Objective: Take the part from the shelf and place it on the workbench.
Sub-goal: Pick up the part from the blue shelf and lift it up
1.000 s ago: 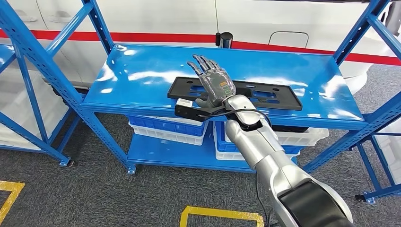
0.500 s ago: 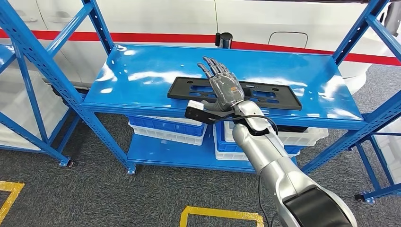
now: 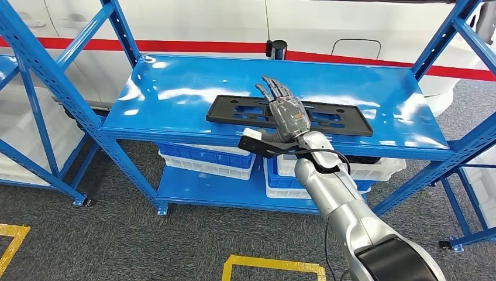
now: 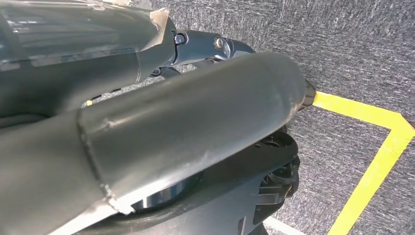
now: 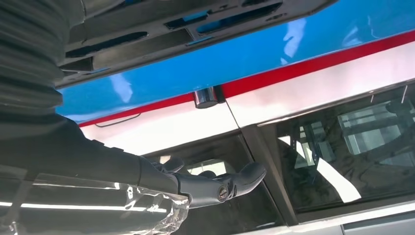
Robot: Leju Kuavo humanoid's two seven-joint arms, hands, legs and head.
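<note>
Head view showed white bins [image 3: 357, 170] under the blue shelf [image 3: 175, 99], contents hidden; my right hand [image 3: 286, 114], fingers spread and empty, hovered over the black part [image 3: 333, 120] at 12 o'clock; grey carpet [image 3: 117, 234] below.

An industrial workshop: blue steel shelving [image 3: 70, 105], stacked plastic crates [image 3: 205, 161], yellow floor tape [image 3: 272, 266].
</note>
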